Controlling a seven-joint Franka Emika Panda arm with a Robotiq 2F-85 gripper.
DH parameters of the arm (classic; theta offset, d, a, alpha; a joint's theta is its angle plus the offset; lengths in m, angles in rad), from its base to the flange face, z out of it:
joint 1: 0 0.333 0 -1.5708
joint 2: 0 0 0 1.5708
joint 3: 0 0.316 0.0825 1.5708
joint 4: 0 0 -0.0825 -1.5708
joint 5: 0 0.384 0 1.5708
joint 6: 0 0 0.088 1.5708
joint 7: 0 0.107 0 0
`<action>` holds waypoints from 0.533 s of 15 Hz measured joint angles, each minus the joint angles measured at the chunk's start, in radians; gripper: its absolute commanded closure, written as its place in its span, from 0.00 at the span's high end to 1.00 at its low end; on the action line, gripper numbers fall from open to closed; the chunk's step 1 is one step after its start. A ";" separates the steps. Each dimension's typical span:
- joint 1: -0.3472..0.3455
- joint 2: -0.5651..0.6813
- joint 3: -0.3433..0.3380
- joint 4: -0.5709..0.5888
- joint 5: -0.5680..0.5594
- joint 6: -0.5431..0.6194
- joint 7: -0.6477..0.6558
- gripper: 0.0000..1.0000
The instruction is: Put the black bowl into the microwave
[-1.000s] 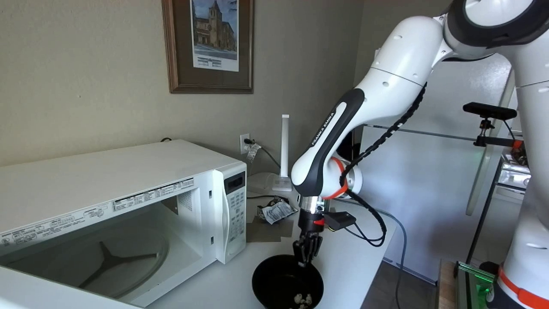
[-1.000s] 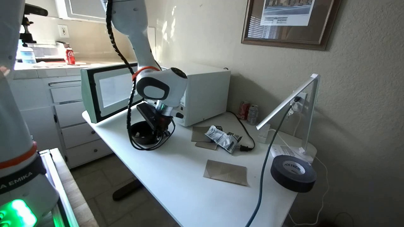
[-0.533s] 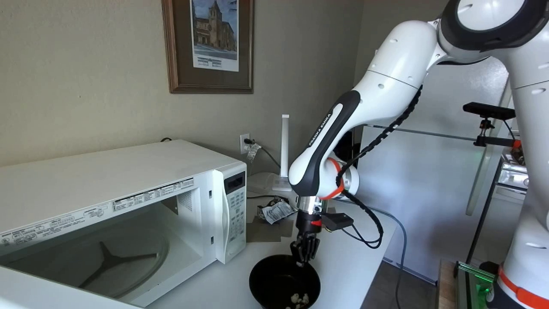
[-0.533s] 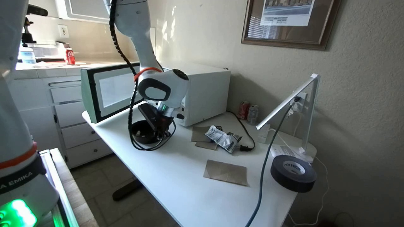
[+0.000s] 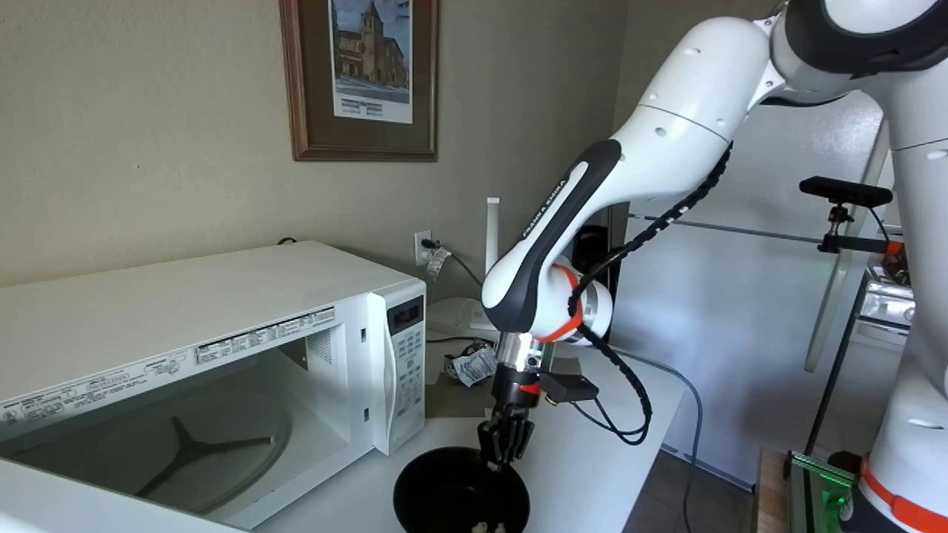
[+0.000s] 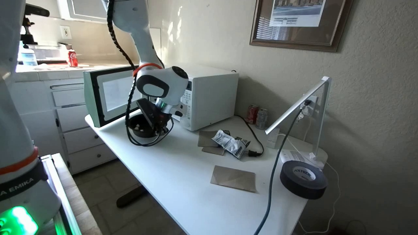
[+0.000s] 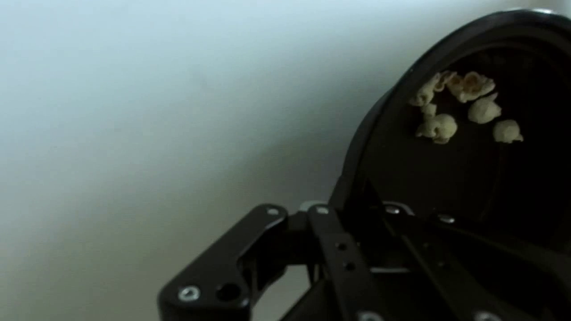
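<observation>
Black bowl (image 5: 441, 492) is held at its rim, the wall pinched by the downward-pointing Robotiq gripper (image 5: 495, 464). Inside the bowl a few pieces of popcorn (image 7: 484, 110) are seen, bunched to one side in the wrist view. The bowl is found outside the white microwave (image 5: 222, 296), in front of it and near its control panel (image 5: 408, 363); whether the white table (image 6: 183, 173) is touched by the base cannot be told. The microwave's door (image 6: 119, 89) is swung wide, the glass turntable (image 5: 244, 414) exposed. Farther along the table, a crumpled foil packet (image 6: 230, 143), a flat brown card (image 6: 233, 178) and a tape roll (image 6: 302, 186) are noted.
</observation>
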 measured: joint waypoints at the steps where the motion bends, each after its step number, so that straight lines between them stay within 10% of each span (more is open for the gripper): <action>1: 0.008 -0.011 0.013 0.007 0.026 -0.011 0.000 0.02; 8: 0.112 -0.036 0.018 0.095 0.184 -0.034 0.078 0.06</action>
